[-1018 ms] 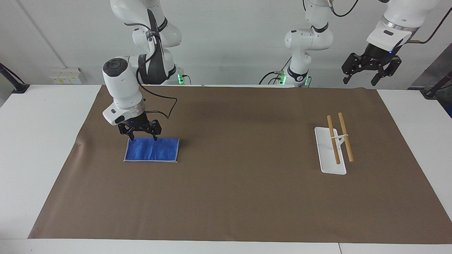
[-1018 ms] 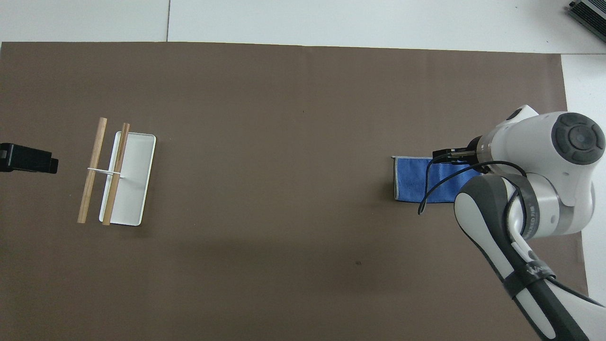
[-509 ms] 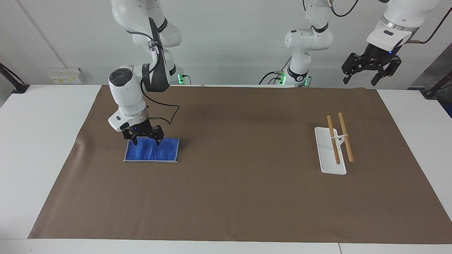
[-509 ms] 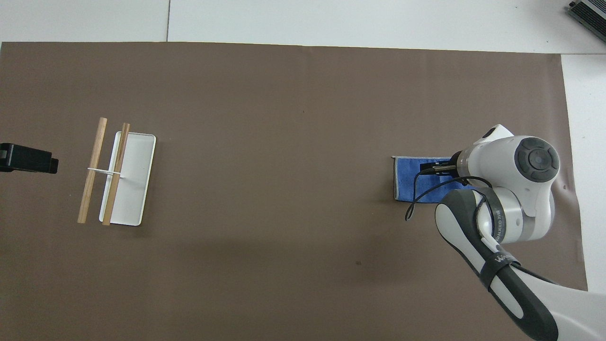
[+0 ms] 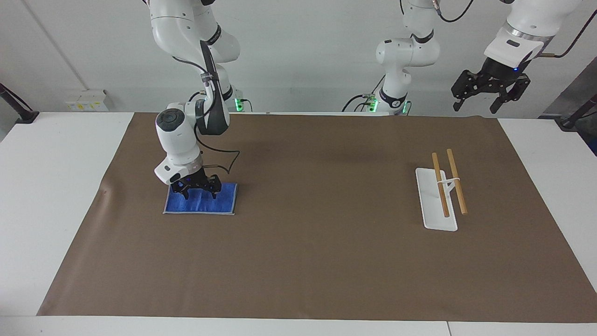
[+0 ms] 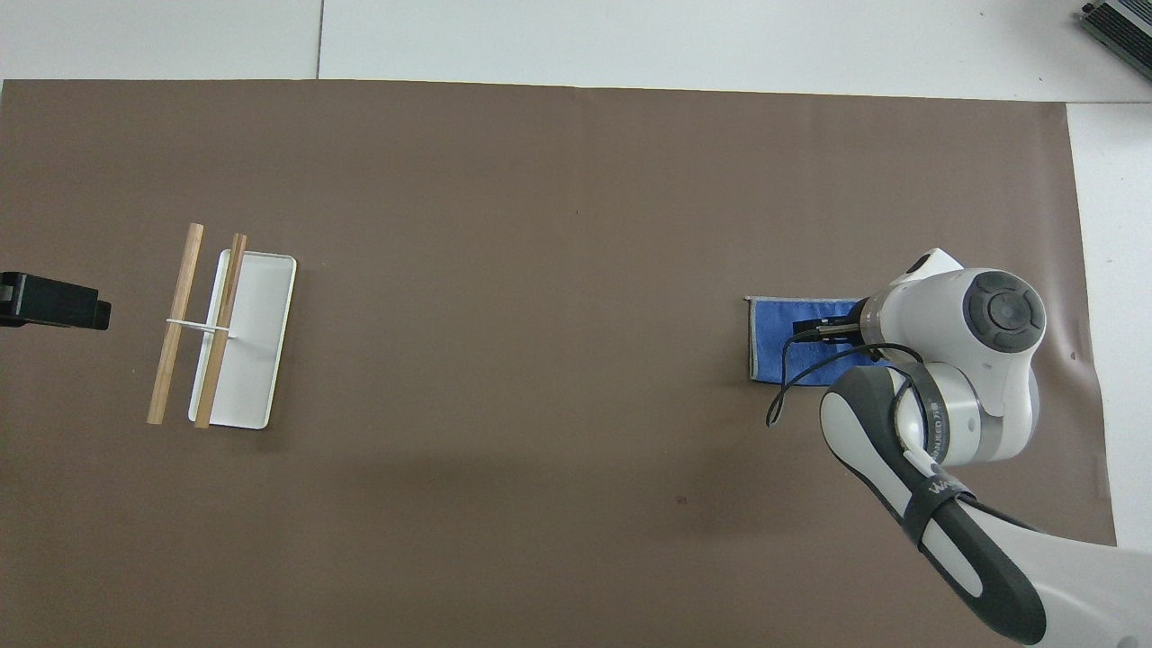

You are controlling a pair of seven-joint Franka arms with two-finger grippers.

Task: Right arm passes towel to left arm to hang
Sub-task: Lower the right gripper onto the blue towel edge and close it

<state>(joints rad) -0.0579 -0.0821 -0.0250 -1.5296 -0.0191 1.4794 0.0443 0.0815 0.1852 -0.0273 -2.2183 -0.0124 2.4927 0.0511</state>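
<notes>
White wall and white surface (image 5: 60, 196) frame a brown mat (image 5: 308, 261) that carries everything. Over the last second the right arm (image 5: 179, 140) has come down and slid inward, so the right pincer (image 5: 196, 190) now sits low on the blue towel (image 5: 200, 201), fingers spread with their tips at or just above the cloth across its middle. The towel lies flat on the mat at the right arm's end, not yet pinched, so the pickup is about to start and the handover is still ahead. The left pincer (image 5: 490, 91) waits spread, high over the left arm's end. Below it stands the white towel rack (image 5: 436, 205) with two wooden bars (image 5: 456, 182); its tray-like base holds nothing and no cloth hangs on it.
</notes>
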